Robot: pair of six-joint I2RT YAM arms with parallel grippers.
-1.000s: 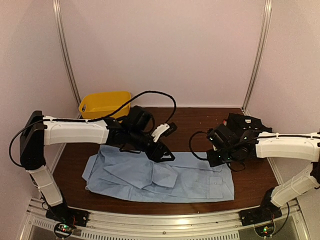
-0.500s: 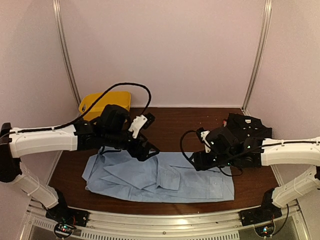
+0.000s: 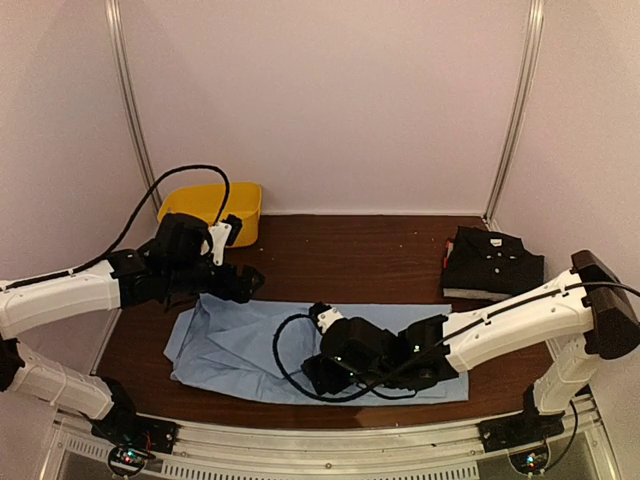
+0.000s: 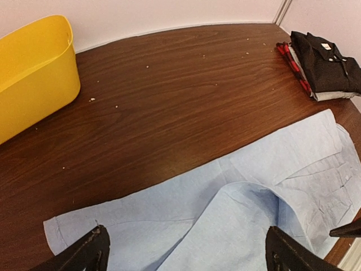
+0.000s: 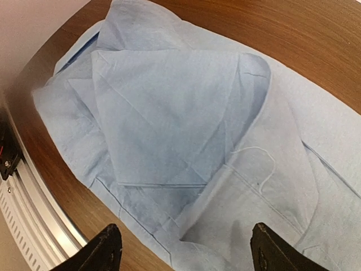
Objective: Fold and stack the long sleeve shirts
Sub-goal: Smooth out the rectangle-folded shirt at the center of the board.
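Note:
The light blue shirt [image 3: 250,345] lies spread flat along the near part of the table, with a sleeve folded over its body; it also shows in the left wrist view [image 4: 237,214] and the right wrist view [image 5: 186,130]. The black shirt [image 3: 492,262] sits folded at the far right on a pale grey folded one [image 4: 333,96]. My left gripper [image 3: 245,283] is open and empty above the blue shirt's far left edge. My right gripper [image 3: 318,375] is open and empty, low over the shirt's near middle.
A yellow plastic bin [image 3: 210,208] stands at the far left corner by the wall. A red item [image 4: 290,59] lies against the black shirt's left side. Bare brown table [image 3: 350,255] lies behind the blue shirt. The metal front rail [image 5: 22,209] runs along the near edge.
My left gripper has drawn back to the left, off the shirt's middle. My right arm has swung left and forward, from beside the black shirt to the blue shirt's near middle.

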